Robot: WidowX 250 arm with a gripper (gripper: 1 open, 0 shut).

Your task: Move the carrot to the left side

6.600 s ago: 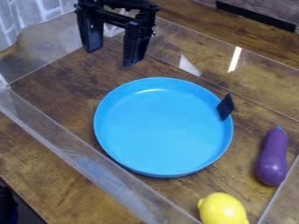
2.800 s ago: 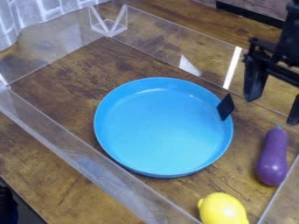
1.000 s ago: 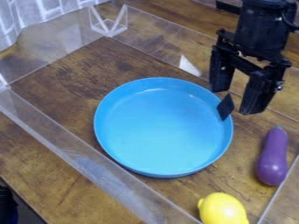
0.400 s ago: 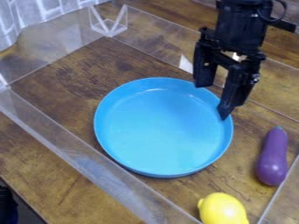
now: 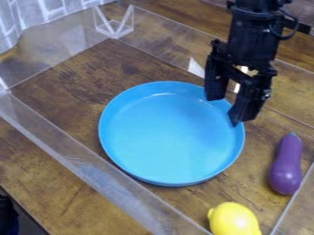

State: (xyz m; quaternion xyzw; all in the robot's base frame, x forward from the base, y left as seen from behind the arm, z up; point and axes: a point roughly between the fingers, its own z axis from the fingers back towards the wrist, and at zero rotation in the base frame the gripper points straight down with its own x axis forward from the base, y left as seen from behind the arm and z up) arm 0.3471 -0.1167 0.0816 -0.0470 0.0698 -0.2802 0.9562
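No carrot shows in the camera view; it is hidden or out of view. My black gripper point(image 5: 227, 106) hangs over the right rim of the blue plate point(image 5: 160, 138), pointing down. Its two fingers point(image 5: 215, 81) stand apart, so it is open, and I see nothing between them. A small dark object that stood on the plate's right rim is now covered by the nearer finger.
A purple eggplant point(image 5: 287, 163) lies to the right of the plate. A yellow lemon point(image 5: 233, 220) sits at the front right. Clear plastic walls point(image 5: 50, 128) enclose the wooden table point(image 5: 73, 83) on the left and front, with a clear stand point(image 5: 114, 18) at the back.
The gripper has come from the back right to the left, over the plate's right rim, staying open. In the last moment it dropped slightly. Plate, eggplant and lemon have not moved.
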